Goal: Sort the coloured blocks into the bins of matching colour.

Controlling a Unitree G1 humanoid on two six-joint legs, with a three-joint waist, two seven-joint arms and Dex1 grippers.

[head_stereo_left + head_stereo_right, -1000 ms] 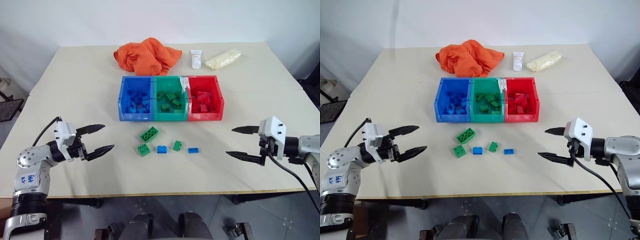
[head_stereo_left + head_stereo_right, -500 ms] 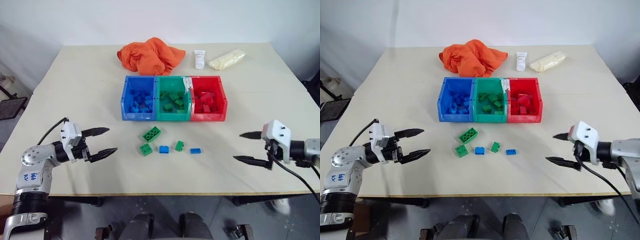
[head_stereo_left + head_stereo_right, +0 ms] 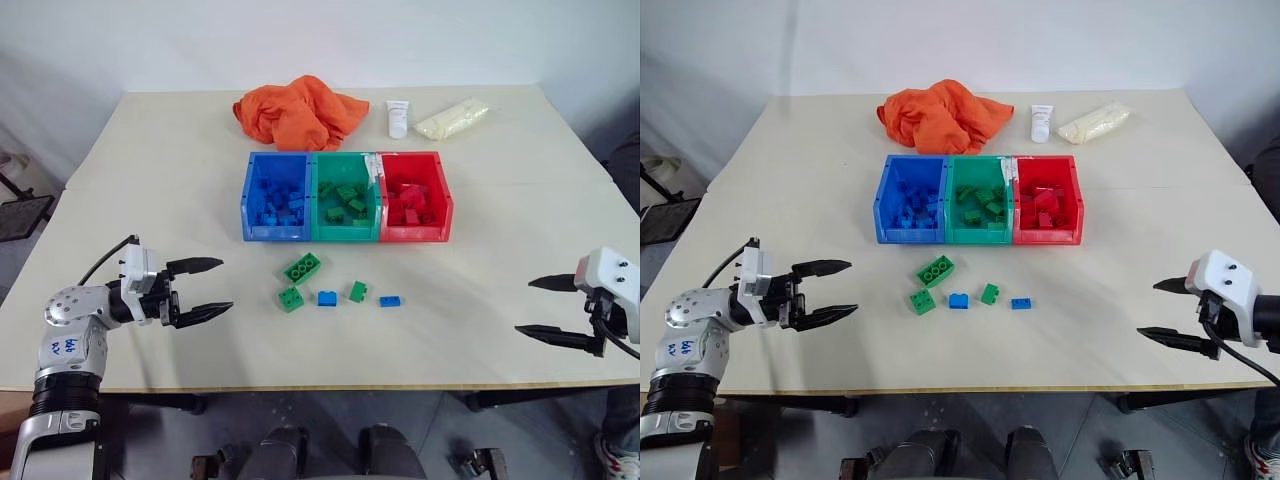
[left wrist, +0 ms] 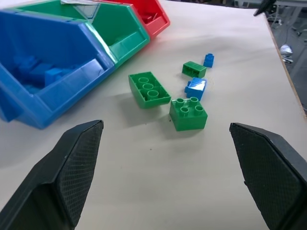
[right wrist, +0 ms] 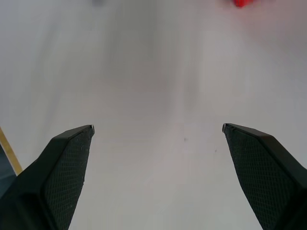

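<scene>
Right gripper (image 3: 556, 310) pulled away since a second ago, out toward the right edge of the table (image 3: 180, 180) and well apart from the loose blocks; jaws spread wide, nothing between them. Left gripper (image 3: 208, 288) kept to its place near the front left corner, turned a little more toward the blocks, jaws likewise wide and empty. Blocks and bins unmoved throughout. Likely meaning for the task: right arm stepping aside, left arm lining up for the next pick, no grasp begun.

Five blocks left on the table, midway between the bins and the front edge: long green block (image 3: 300, 267), square green block (image 3: 290, 298) just in front of it, blue block (image 3: 327, 297) beside that, small green block (image 3: 357, 291), small blue block (image 3: 390, 300) furthest right. Three joined bins further back at the middle: blue bin (image 3: 246, 205), green bin (image 3: 345, 232), red bin (image 3: 446, 205), each already partly filled with its own colour.

Along the back edge: orange cloth (image 3: 296, 110), white tube (image 3: 397, 118), pale bag (image 3: 449, 118).

Hard to count the blocks heaped inside the bins. Right arm cut off by the picture's edge past the wrist. Right wrist view blurred, bare tabletop with a red smear at its far side, probably the red bin.
</scene>
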